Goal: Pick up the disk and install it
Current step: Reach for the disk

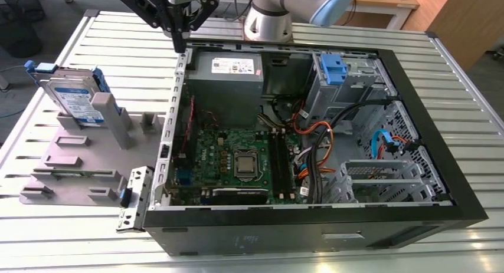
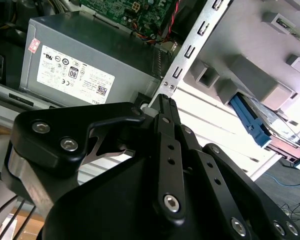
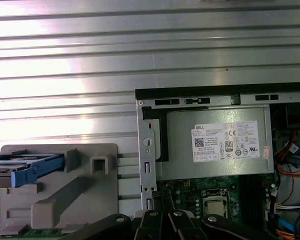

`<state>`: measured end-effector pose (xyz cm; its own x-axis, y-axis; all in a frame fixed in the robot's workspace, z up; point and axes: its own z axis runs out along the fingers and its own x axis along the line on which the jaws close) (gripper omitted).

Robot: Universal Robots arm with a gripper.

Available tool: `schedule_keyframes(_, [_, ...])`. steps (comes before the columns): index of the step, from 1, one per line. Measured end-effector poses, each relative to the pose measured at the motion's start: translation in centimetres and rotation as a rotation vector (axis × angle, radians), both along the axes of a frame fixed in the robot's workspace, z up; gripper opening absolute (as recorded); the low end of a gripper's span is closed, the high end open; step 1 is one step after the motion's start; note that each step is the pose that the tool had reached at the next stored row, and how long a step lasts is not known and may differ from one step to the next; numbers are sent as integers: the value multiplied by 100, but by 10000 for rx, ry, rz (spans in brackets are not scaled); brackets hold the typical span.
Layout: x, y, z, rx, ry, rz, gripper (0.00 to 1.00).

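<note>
silver disk (image 1: 75,99) in grey rack (image 1: 75,167), well apart from seemingly pressed-together hand (image 1: 179,47)

Slatted metal table (image 1: 94,37) bears an open computer case (image 1: 315,237) and grey rack (image 1: 71,161).

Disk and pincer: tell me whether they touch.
Apart. In the exterior view the pincer hangs over the rear corner of the case, while the disk stands in the grey holder at the exterior view's left, table slats showing between them.
</note>
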<state>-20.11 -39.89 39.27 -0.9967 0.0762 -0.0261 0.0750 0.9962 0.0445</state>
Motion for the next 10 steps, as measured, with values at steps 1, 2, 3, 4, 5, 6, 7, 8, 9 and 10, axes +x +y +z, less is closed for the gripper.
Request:
schedule_keyframes(1, [-1, 0, 0, 0, 0, 1, 11])
schedule_keyframes(2, [-3, 0, -1, 0, 0, -1, 11])
schedule_keyframes(3, [-8, 0, -2, 1, 0, -2, 11])
schedule_keyframes(4, [-16, 0, -2, 0, 0, -1, 11])
schedule_keyframes(5, [-26, 0, -2, -1, 1, 0, 11])
schedule_keyframes(6, [-38, 0, -4, 0, 1, -1, 11])
schedule_keyframes(7, [-51, 0, -5, 0, 0, 0, 11])
schedule_keyframes(8, [-66, 0, -6, -1, 1, -1, 11])
schedule_keyframes(9, [-82, 0, -8, 0, 0, 0, 11])
schedule_keyframes(10, [-99, 0, -10, 0, 0, 0, 11])
